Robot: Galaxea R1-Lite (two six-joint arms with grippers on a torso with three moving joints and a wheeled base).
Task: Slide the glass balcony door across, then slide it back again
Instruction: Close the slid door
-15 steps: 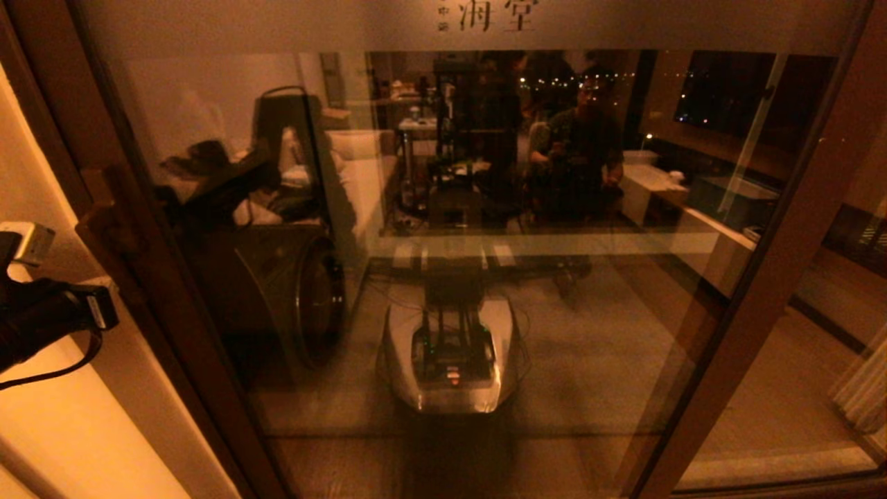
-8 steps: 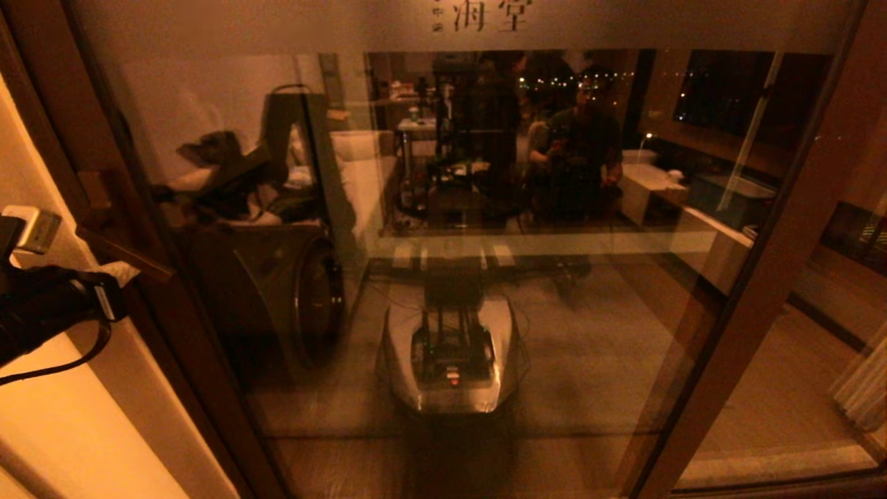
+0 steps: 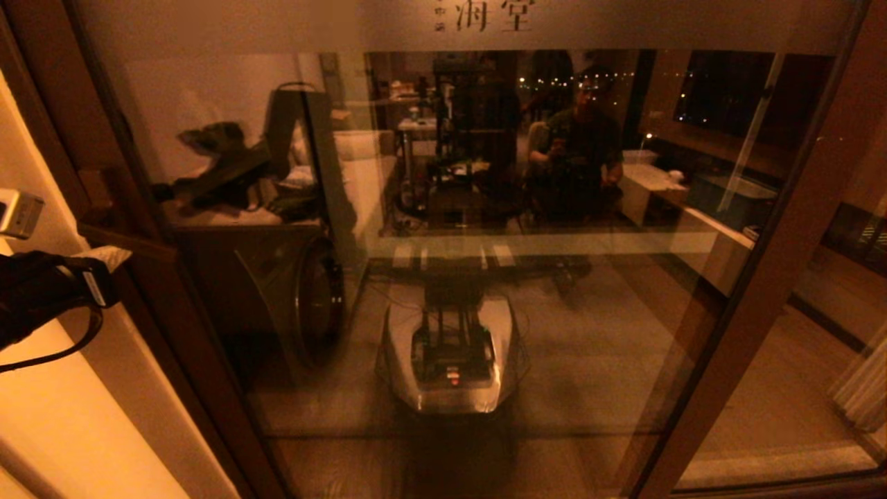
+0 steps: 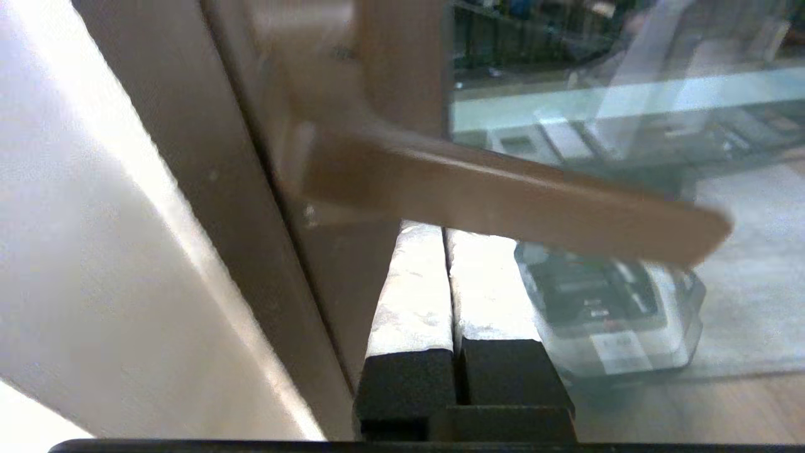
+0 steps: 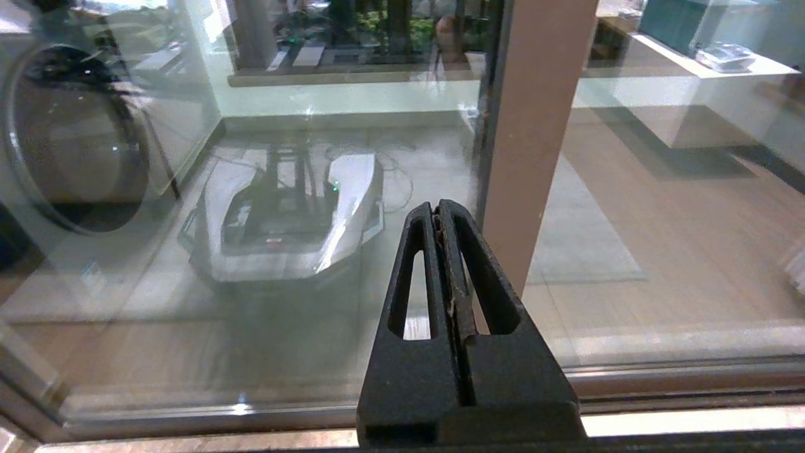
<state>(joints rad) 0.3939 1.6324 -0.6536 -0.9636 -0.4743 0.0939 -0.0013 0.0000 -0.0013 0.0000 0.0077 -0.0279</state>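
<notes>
Door count: one tall glass balcony door [image 3: 443, 229] in a brown wooden frame, with one frosted top band [image 3: 277, 24] carrying dark Chinese characters [image 3: 495, 15].
Door position: it fills nearly the whole head view, straight ahead of the robot; its left stile [image 3: 149, 277] runs along the left side, its right stile [image 3: 783, 263] stands at the right.
Door axis: long axis upright, the pane facing the robot, so its reflection shows in the glass.
Handle: one long brown lever handle [image 4: 503, 201] on the left stile, running sideways from the frame across the glass.
Wall: one pale wall [image 3: 62, 416] lies left of the door frame.
Left hand: the left hand [image 4: 448, 251] reaches in from the near left, level, pointing at the left stile; its two pale padded fingers [image 4: 412, 289] lie pressed together, gripping nothing, their tips tucked just under the handle beside the stile.
Right hand: the right hand [image 5: 440, 217] is held low at the near right, pointing toward the glass by the right stile, its two black fingers [image 5: 415, 277] closed flat against each other with nothing between.
Beyond the glass: one round-fronted dark washing machine [image 3: 305, 298] at the left, wooden floor [image 3: 776, 409] at the right.
</notes>
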